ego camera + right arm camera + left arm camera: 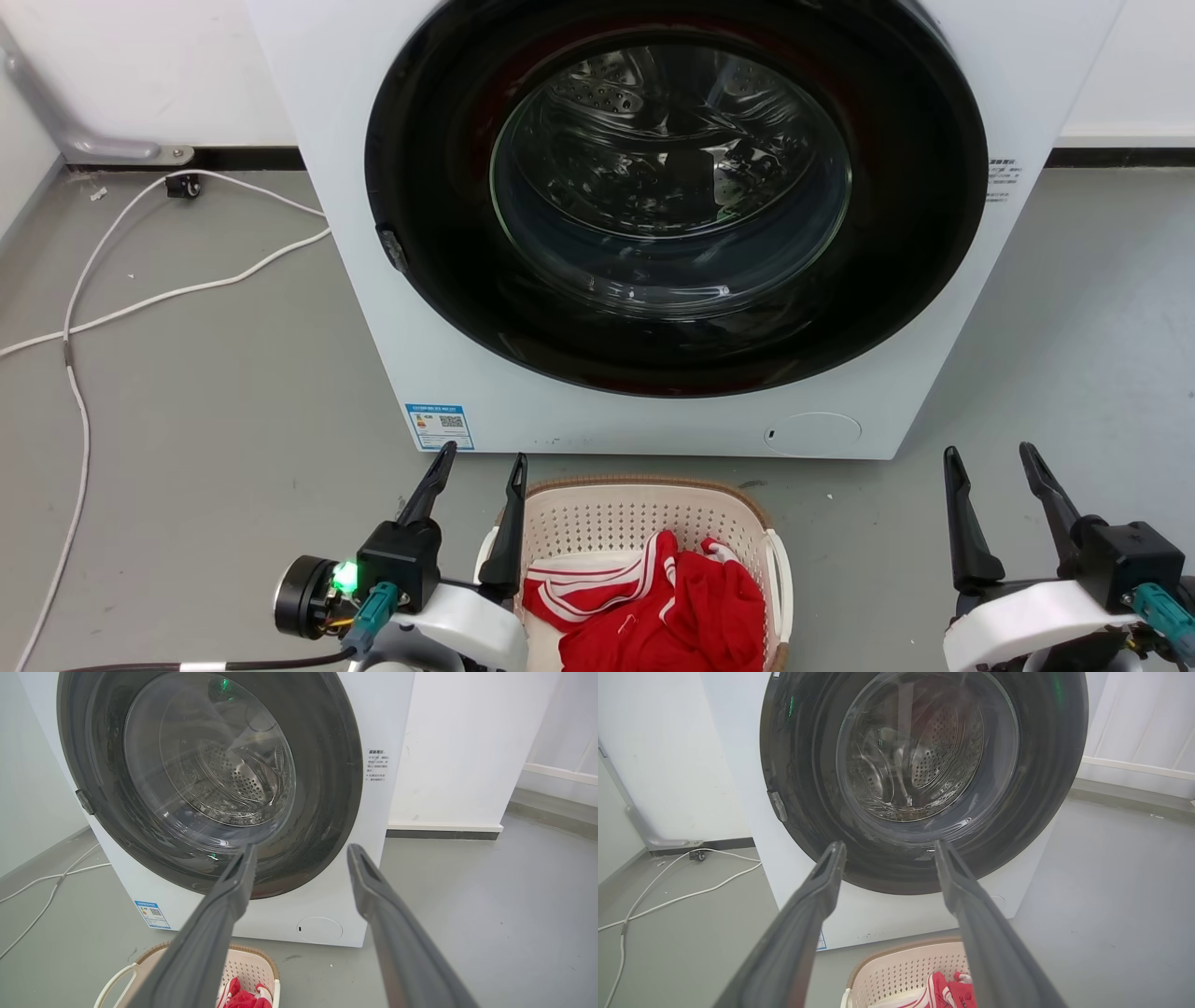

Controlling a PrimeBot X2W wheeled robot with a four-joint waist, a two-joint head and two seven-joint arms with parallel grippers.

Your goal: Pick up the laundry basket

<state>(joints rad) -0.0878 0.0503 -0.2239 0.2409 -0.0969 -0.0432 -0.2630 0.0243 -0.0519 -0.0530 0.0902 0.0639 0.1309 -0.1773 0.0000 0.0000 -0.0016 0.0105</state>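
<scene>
The basket (pixel 607 523) sits on the floor (pixel 187 420) just in front of the washer (pixel 373 280). The bottom edge of the head view cuts off its near end. Its left rim and left handle are largely hidden behind the left gripper (pixel 484 455) and the pale wrist below it. The right handle (pixel 777 569) shows clearly. A red garment with white stripes (pixel 691 607) lies inside, covering most of the bottom. The washer's top is out of frame, and its drum is hard to read through reflections on the door glass.

The left gripper's fingers are spread apart with nothing between them. In the head view its inner finger overlaps the basket's left rim, and its outer finger lies over bare floor. The inner finger does not touch the rim. In the left wrist view the fingers point at the washer door. The basket shows low in that frame, partly behind the right-hand finger.

The right gripper (pixel 989 451) is also spread and empty, well apart from the basket on its right side, over the floor. In the right wrist view the basket sits at the bottom left, partly behind the left-hand finger.

A white cable (pixel 140 299) trails across the floor left of the washer.
</scene>
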